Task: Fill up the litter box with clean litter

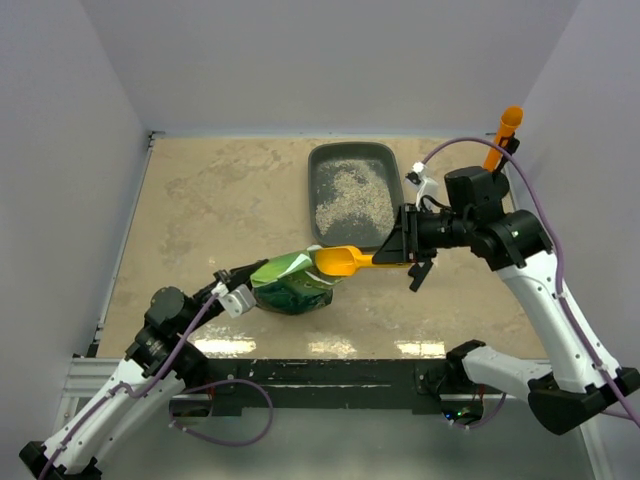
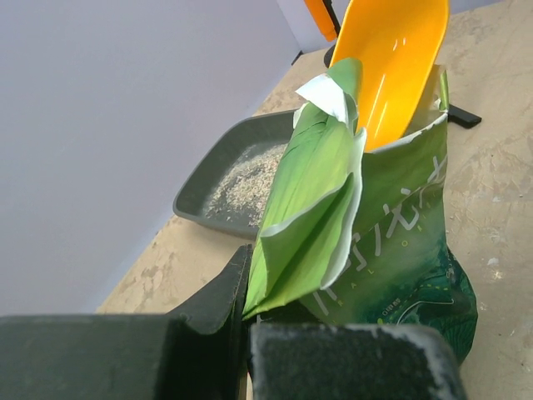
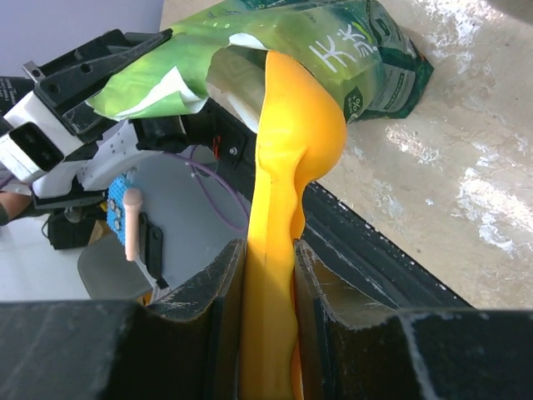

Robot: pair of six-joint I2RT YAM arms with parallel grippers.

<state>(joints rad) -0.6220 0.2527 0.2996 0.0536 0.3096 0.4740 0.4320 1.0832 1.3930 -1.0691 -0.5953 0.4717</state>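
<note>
The dark grey litter box (image 1: 330, 165) lies at the back middle of the table, with pale clean litter (image 1: 354, 203) spread inside; it also shows in the left wrist view (image 2: 200, 196). A glossy green bag (image 1: 290, 280) stands in front of it. My left gripper (image 1: 243, 285) is shut on the bag's top edge (image 2: 283, 267) and holds its mouth open. My right gripper (image 1: 403, 252) is shut on the handle of a yellow scoop (image 3: 279, 250). The scoop's bowl (image 1: 338, 261) is tipped into the bag's mouth (image 2: 391, 75).
An orange-handled tool (image 1: 503, 135) sticks up at the back right behind my right arm. White walls close in the table on three sides. The black frame rail (image 1: 320, 370) runs along the near edge.
</note>
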